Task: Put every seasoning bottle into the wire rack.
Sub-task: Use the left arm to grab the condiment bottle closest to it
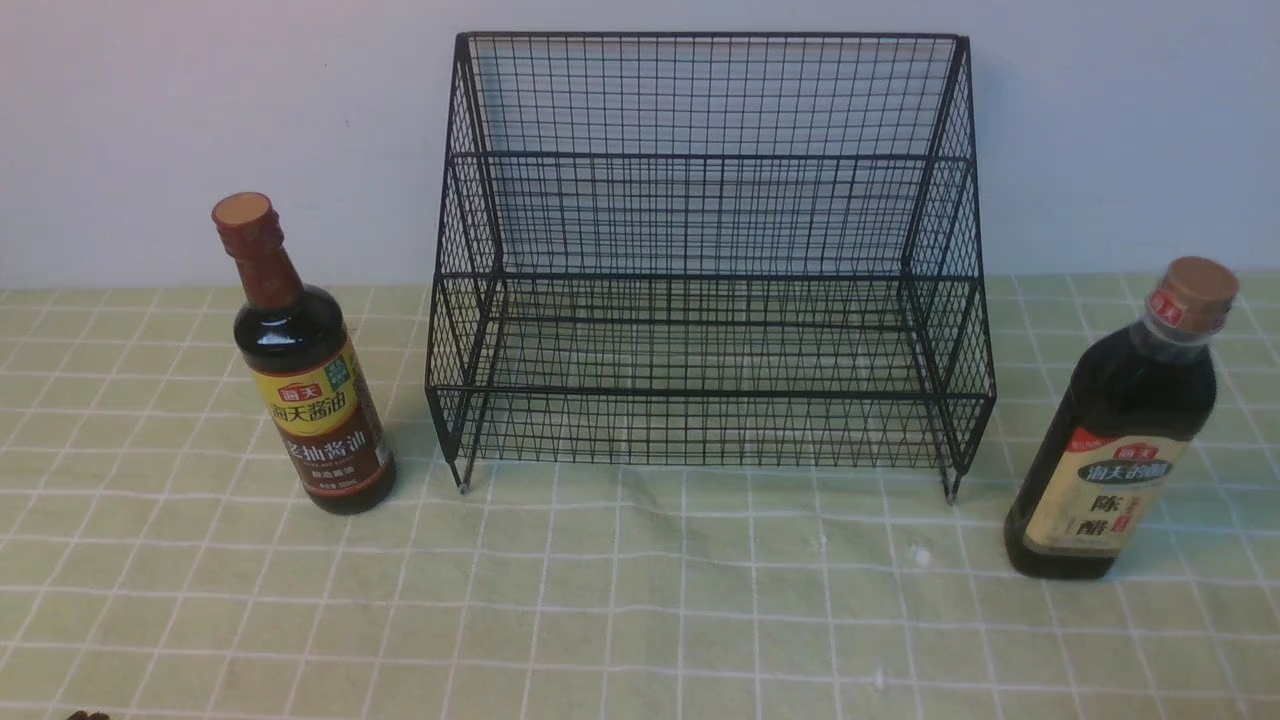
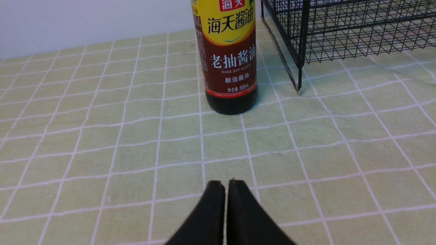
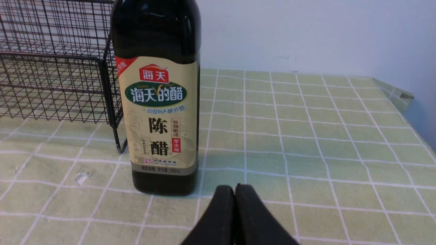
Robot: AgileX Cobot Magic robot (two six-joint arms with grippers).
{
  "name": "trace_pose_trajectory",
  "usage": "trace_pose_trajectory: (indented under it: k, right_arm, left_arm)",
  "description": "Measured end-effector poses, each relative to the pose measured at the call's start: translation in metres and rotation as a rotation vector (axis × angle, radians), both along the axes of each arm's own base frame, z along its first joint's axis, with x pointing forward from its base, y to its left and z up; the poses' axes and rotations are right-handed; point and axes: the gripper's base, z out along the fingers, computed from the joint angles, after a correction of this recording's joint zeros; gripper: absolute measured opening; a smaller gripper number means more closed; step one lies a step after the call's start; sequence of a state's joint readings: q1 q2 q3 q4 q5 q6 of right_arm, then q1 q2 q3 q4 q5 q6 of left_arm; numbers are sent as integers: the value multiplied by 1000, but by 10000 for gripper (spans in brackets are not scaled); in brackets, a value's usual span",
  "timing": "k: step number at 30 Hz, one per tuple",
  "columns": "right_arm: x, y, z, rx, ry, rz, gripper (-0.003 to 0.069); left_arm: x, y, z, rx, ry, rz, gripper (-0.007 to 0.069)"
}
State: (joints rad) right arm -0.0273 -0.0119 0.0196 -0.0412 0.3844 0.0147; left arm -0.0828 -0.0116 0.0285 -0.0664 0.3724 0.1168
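Left tool (image 2: 226, 187): clenched on nothing, pointing at the soy sauce bottle (image 2: 230, 68), well short of it. Right tool (image 3: 234, 190): clenched on nothing, well short of the vinegar bottle (image 3: 158, 119). Wrist views crop both tan caps (image 1: 242, 208); only the front view shows them, plus the whole wire rack (image 1: 705, 300), with the bottles upright on the worktop (image 1: 640, 600) either side, outside it.

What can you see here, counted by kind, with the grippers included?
Seasoning bottles: 2, the slim bottle on the robot's left of the rack and the broader bottle on its right.
Racks: 1, the wire rack, with nothing in it.
Grippers: 2, the left gripper and the right gripper, both shut.
Total: 5.
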Motion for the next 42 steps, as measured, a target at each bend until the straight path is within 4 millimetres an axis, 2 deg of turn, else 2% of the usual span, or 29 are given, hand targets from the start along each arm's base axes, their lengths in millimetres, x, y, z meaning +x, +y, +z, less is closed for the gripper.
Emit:
trace_pose_trajectory:
  k: [32,35,42]
  right_arm:
    - [0,0,0,0,0,0,-15]
    - [0,0,0,0,0,0,-15]
    - [0,0,0,0,0,0,-15]
  left_arm:
    - [0,0,1,18,-12,-1,-6]
    - [2,0,6,4,-74,4,-6]
    - [3,4,43,-192,-466,53,-6]
